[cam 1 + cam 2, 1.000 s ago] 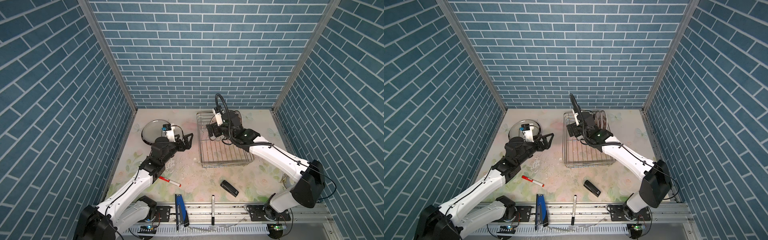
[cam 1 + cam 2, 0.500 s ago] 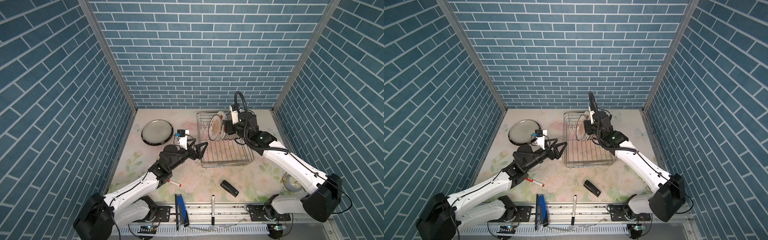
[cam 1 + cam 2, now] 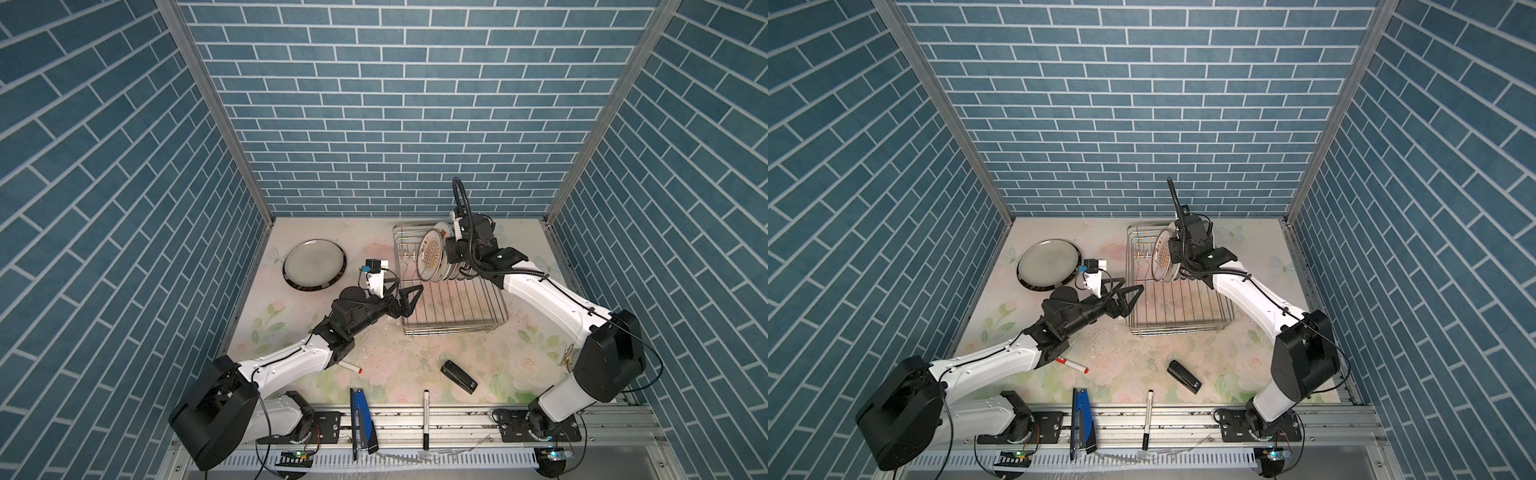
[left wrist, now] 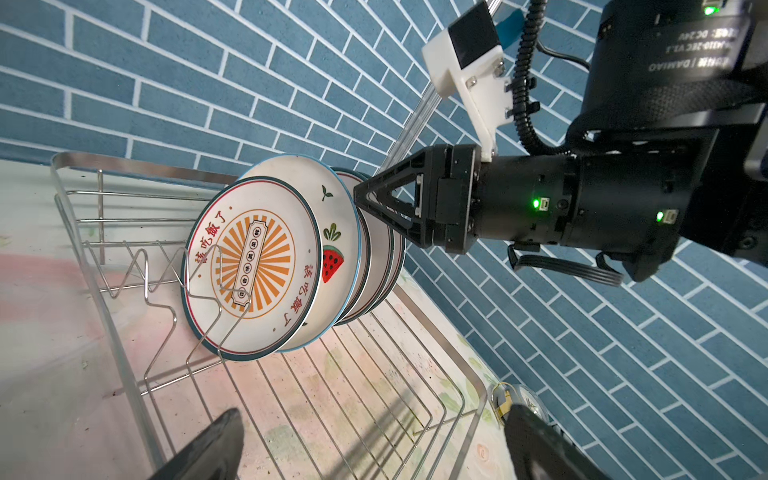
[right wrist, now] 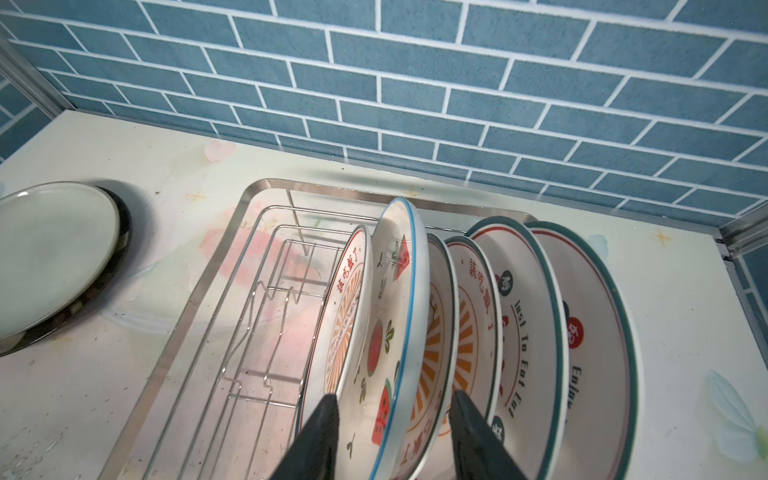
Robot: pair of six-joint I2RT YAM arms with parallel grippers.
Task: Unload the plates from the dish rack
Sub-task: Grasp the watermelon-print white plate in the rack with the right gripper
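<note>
Right wrist view: your right hand [image 5: 392,401] straddled the watermelon plate [image 5: 397,299] at the rack's [image 5: 202,299] 12 o'clock end, grip unclear; overhead views: your left hand [image 3: 411,286] hung wide open at its 9 o'clock.

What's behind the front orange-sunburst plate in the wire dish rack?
Behind the round white orange-sunburst plate, five more white plates stand on edge in the silver wire dish rack: a watermelon-print plate first. Overlap covers most of the others' faces; only rims and partial prints show.
</note>
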